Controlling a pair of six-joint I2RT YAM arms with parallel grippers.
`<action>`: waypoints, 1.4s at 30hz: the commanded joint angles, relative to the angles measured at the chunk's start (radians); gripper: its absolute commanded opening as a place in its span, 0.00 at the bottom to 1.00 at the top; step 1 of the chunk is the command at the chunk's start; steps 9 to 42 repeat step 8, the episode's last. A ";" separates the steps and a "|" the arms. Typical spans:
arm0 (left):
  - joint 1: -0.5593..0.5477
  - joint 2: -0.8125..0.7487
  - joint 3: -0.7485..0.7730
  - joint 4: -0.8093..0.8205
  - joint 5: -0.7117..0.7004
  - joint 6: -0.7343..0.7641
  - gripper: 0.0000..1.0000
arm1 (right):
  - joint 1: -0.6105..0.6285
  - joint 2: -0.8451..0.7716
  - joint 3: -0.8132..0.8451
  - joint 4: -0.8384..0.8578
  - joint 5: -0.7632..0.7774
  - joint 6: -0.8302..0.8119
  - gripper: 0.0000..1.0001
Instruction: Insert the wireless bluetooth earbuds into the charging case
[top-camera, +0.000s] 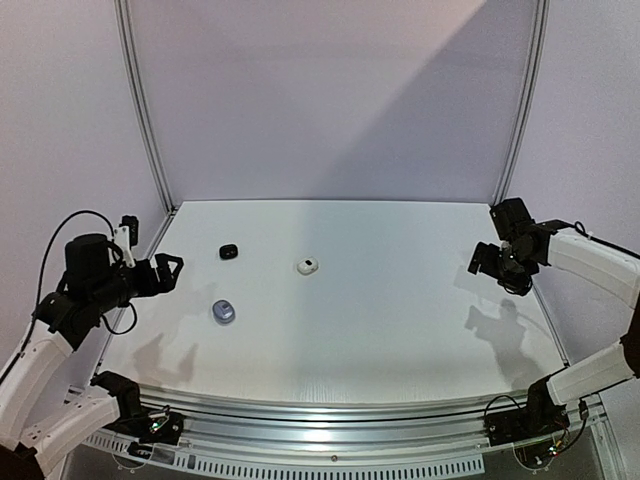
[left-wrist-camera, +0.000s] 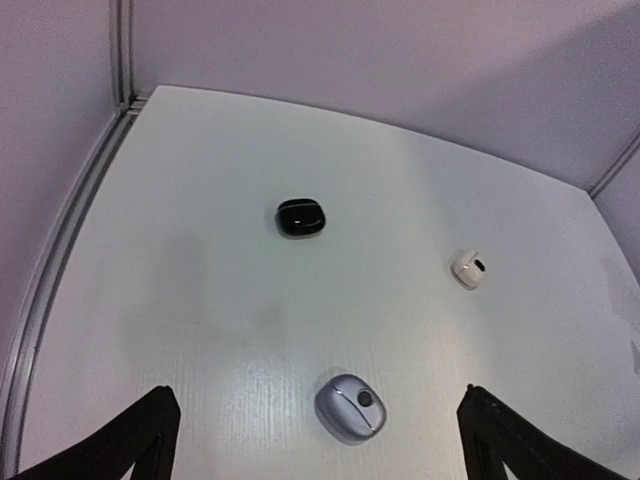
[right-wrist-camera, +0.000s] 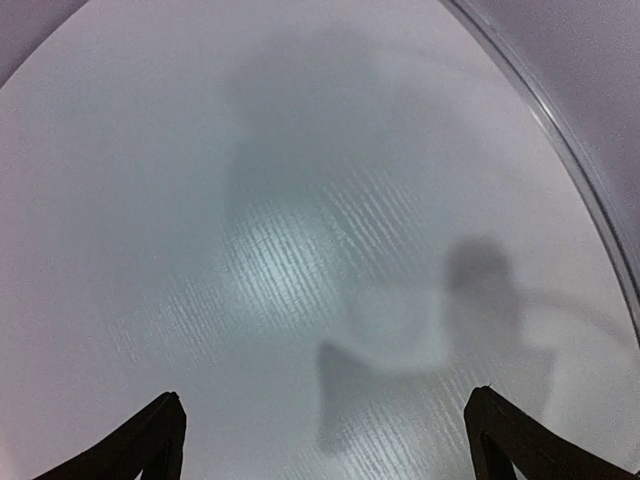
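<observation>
Three pebble-sized charging cases lie shut on the white table (top-camera: 400, 310): a black case (top-camera: 228, 251) (left-wrist-camera: 301, 217), a white case (top-camera: 307, 266) (left-wrist-camera: 467, 268) and a silvery-grey case (top-camera: 222, 311) (left-wrist-camera: 351, 407). The earbuds are out of view. My left gripper (top-camera: 170, 272) (left-wrist-camera: 317, 395) hangs open above the table's left edge, and the grey case shows between its fingers, well below them. Over the right side my right gripper (top-camera: 490, 262) (right-wrist-camera: 325, 395) is open too, with only bare table and its own shadow beneath.
Metal rails (top-camera: 145, 110) and pale walls close in the table at the left, right and back. A ribbed metal strip (top-camera: 330, 425) runs along the near edge between the arm bases.
</observation>
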 joint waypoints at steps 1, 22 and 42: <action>0.077 0.062 -0.109 0.181 -0.150 0.056 0.99 | -0.005 -0.039 -0.028 0.058 0.170 -0.031 0.99; 0.233 0.120 -0.208 0.281 -0.157 0.036 0.99 | -0.005 -0.125 -0.124 0.238 0.189 -0.083 0.99; 0.233 0.120 -0.208 0.281 -0.157 0.036 0.99 | -0.005 -0.125 -0.124 0.238 0.189 -0.083 0.99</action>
